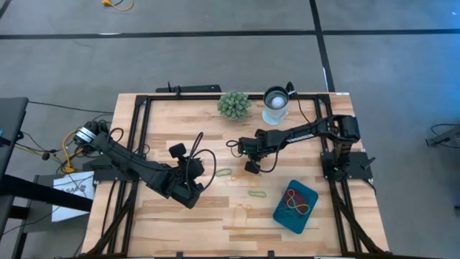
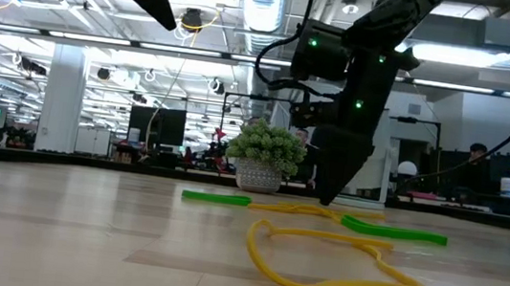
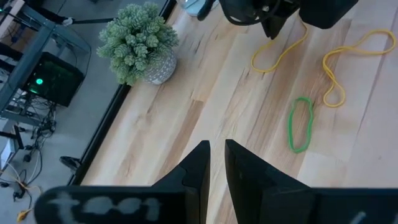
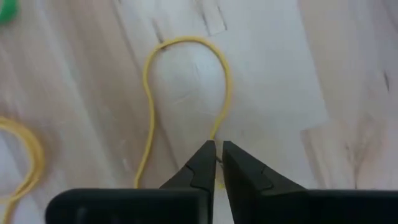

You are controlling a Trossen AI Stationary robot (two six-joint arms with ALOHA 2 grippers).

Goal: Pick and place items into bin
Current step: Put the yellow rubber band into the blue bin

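Where the right gripper (image 4: 216, 163) meets the wooden table (image 1: 172, 223), its two dark fingers stand almost together, poised over one strand of a yellow rubber band (image 4: 186, 46) whose loop lies flat on the wood ahead of the tips. Seen from overhead, this gripper (image 1: 253, 152) sits near the middle of the table, toward the far edge, at the end of the right arm reaching in from its post.

Left gripper (image 3: 215, 163): fingers nearly closed, a thin gap between them, nothing held; it hangs above bare wood at the table's left-centre (image 1: 192, 188).

Loose bands on the table:
- one green rubber band (image 1: 223, 173), between the two grippers;
- a second green rubber band (image 1: 256, 193), nearer the bin;
- a long yellow rubber band (image 2: 333, 263), closest to the low camera.

Bin (image 1: 277, 214): teal-blue tray at the near right of the table, set askew, well apart from both grippers, already holding a tangle of red, yellow and orange bands (image 1: 295, 206).

Other items, far edge of the table:
- spiky green plant ball in a small pot (image 1: 233, 104);
- round white-and-metal cup (image 1: 274, 106), just beside it.
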